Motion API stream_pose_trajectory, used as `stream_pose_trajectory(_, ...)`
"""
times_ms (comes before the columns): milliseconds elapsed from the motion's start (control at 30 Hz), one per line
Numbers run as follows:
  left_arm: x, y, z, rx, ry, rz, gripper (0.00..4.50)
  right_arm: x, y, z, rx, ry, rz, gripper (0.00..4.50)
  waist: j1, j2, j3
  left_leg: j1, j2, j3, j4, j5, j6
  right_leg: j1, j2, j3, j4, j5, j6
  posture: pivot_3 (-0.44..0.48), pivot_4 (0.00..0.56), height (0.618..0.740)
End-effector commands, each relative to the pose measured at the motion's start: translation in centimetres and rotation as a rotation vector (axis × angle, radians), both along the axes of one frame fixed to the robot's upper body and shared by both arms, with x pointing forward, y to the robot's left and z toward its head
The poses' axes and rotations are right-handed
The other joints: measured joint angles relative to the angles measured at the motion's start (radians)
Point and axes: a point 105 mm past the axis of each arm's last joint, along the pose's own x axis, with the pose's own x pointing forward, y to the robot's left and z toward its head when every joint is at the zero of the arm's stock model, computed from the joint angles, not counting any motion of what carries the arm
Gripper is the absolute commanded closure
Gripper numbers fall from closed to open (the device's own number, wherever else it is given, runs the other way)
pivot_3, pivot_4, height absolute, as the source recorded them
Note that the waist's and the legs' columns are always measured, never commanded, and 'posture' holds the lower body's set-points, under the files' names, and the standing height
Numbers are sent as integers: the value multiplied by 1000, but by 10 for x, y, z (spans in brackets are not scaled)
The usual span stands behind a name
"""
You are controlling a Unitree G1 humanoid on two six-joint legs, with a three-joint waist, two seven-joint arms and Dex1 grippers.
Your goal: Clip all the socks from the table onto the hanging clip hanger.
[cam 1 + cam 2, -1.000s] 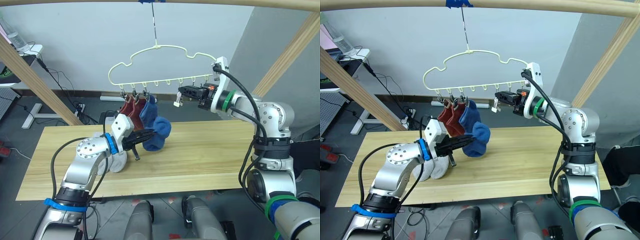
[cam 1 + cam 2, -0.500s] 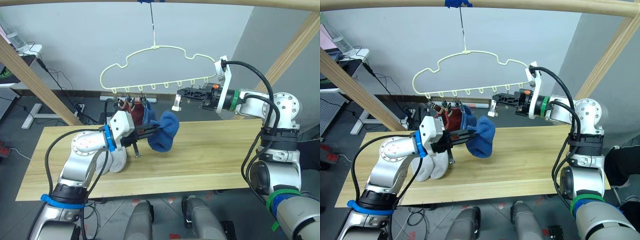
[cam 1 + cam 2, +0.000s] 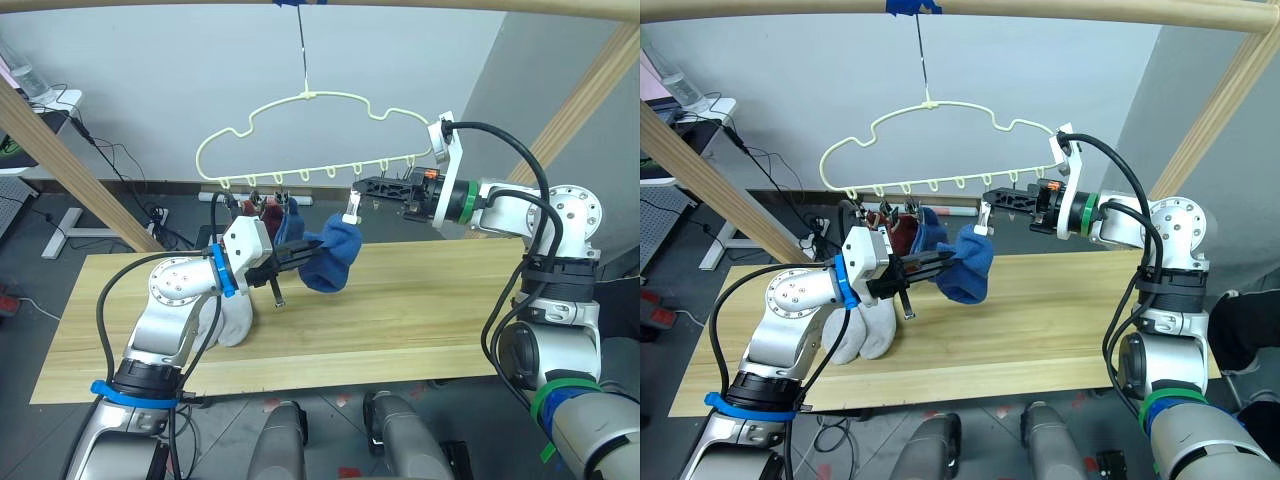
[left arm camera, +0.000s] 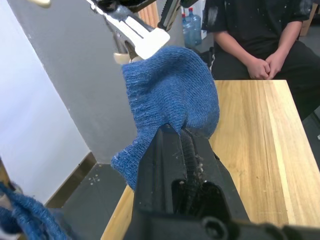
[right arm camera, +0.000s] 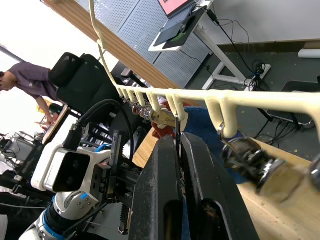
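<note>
The pale yellow clip hanger (image 3: 310, 97) hangs from a string under the top pole. Two rust red socks (image 3: 262, 212) and a blue sock (image 3: 290, 222) dangle from its left clips. My right gripper (image 3: 362, 185) is shut on a metal clip (image 3: 352, 205) near the row's middle. My left gripper (image 3: 300, 260) is shut on the other blue sock (image 3: 330, 255), held up with its cuff (image 4: 150, 85) just under that clip (image 4: 142, 40). Two light grey socks (image 3: 232, 318) lie on the table (image 3: 420, 310) beside my left arm.
Round wooden poles (image 3: 70, 165) slant up on both sides and cross overhead. A person (image 4: 260, 35) sits past the table's end. Another person (image 5: 20, 80) is at a desk in the background. The right half of the tabletop (image 3: 1080, 320) is bare wood.
My left gripper has raised the blue sock up and right, close under the clip held by my right gripper. The hanger has swung to the left.
</note>
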Motion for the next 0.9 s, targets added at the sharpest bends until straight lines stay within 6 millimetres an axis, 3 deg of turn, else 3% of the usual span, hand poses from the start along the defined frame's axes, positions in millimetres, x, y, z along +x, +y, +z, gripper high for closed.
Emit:
stream_pose_trajectory(33,1,-3,12,-16,-60,-7,4490,-8,3,10,19,-42,35,4500,-2,0,0,0,0,0,0,0,0,0,0,0,0,0,0,-23,262,740)
stream_pose_trajectory(667,5,-10,13,-11,-63,-14,4490,-11,8,9,14,-47,50,4500,-6,0,0,0,0,0,0,0,0,0,0,0,0,0,0,-21,267,740)
stream_pose_trajectory(900,8,-13,26,-46,-88,-11,4490,-11,8,5,8,-44,46,4500,-6,0,0,0,0,0,0,0,0,0,0,0,0,0,0,-18,271,740)
